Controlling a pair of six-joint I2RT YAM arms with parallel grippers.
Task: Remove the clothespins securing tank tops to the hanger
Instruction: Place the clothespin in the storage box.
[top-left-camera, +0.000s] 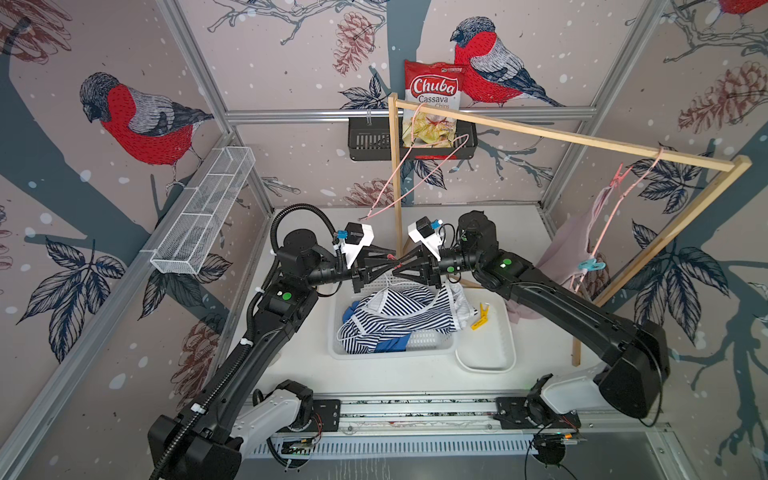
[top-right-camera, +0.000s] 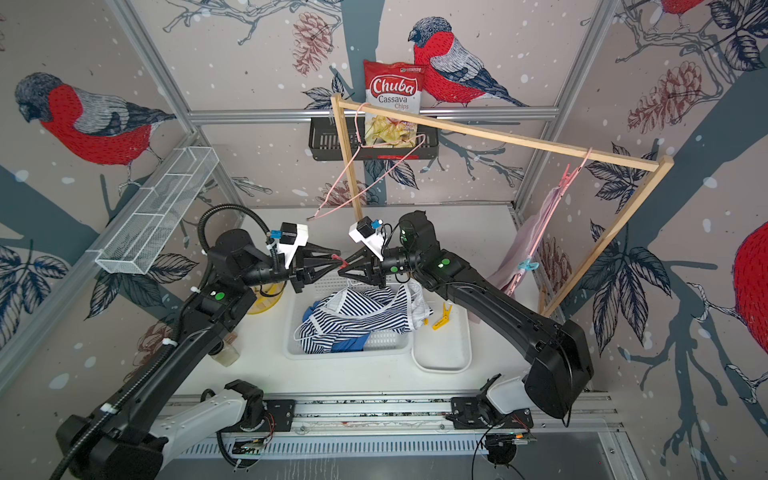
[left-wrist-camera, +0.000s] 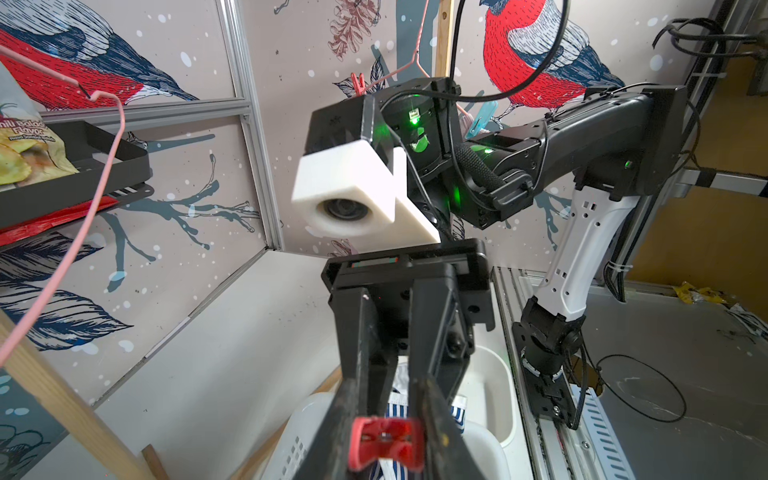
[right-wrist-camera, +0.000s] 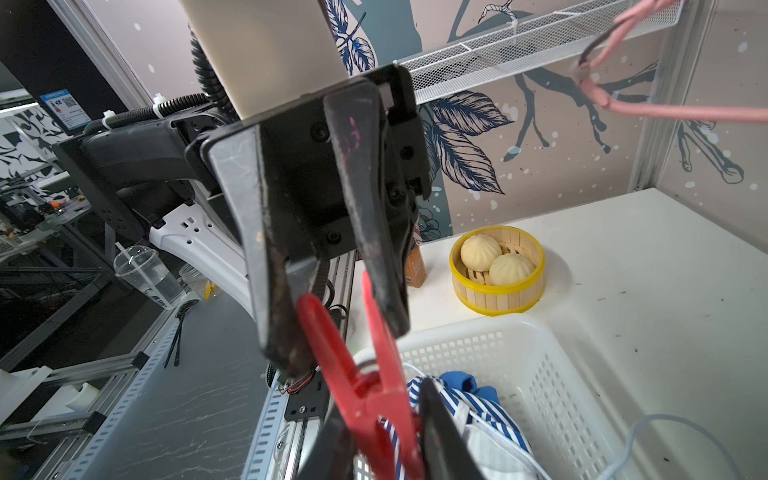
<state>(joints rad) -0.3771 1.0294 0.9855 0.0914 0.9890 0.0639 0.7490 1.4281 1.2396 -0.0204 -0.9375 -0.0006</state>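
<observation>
Left gripper (top-left-camera: 392, 257) and right gripper (top-left-camera: 397, 266) meet tip to tip on a red clothespin (right-wrist-camera: 365, 386) above the basket (top-left-camera: 432, 343).

The glossy plastic, V-shaped red clothespin hangs over the white perforated rectangular basket. The left gripper is opening around its splayed handle legs and the right gripper is closing on its jaw end. In the basket the crumpled striped tank top (top-left-camera: 399, 320) lies over the blue tank top (top-left-camera: 395, 345). Just beside the basket a smooth white tray (top-left-camera: 486, 361) holds a yellow clothespin (top-left-camera: 481, 318). Well apart from the basket, the mauve tank top (top-left-camera: 569, 249) hangs limp on a thin pink wire hanger (top-left-camera: 615, 208) from the wooden rack (top-left-camera: 561, 139). A teal clothespin (top-left-camera: 589, 264) and a pink clothespin (top-left-camera: 621, 174) pin it, and the right arm (top-left-camera: 561, 307) partly hides it.
</observation>
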